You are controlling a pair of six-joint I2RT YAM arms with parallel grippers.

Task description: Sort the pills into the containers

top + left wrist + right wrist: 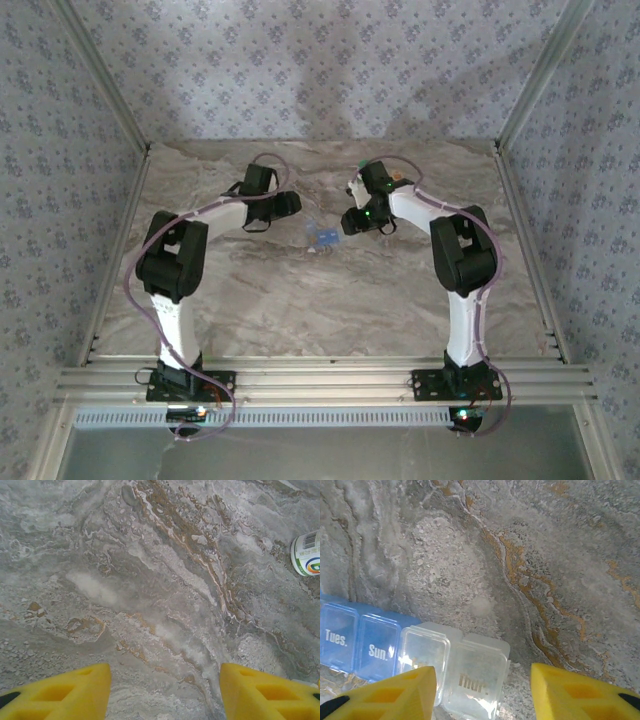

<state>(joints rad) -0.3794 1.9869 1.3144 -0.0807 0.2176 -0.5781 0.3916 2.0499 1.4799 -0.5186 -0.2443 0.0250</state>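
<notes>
Box [322,236] lies flat mid-surface between the two tools. Surface [300,300] is marble-patterned and bare around the box.

Right tool [482,690] hangs just above the box's end. Fingers are roughly half apart and grip nothing. Blue cells [357,642] are marked Tues. and Sun. Clear cells [470,680] sit beside them, one marked Thur., right under the gap between the fingers. Whether any cell holds pills, cannot tell.

Left tool [165,690] is off to the box's left, over bare surface. Its fingers are also apart, with nothing between them.

Handling, my guess: the box is light, thin, stiff plastic with slick walls, so it will likely skate on the smooth surface if nudged from one side. The small hinged lids look flimsy, so I'd go easy on them. Best hold is across the short width of the body, pinching both long walls and not a lid edge. Or one tool pins an end while the other works a lid.

Around: a bottle [306,554] lies at the edge of the left wrist view, white label with a barcode. Its place relative to the box is unclear. Nothing blocks either tool's way to the box, but the two tools are close to each other there, so there's a bump risk.
</notes>
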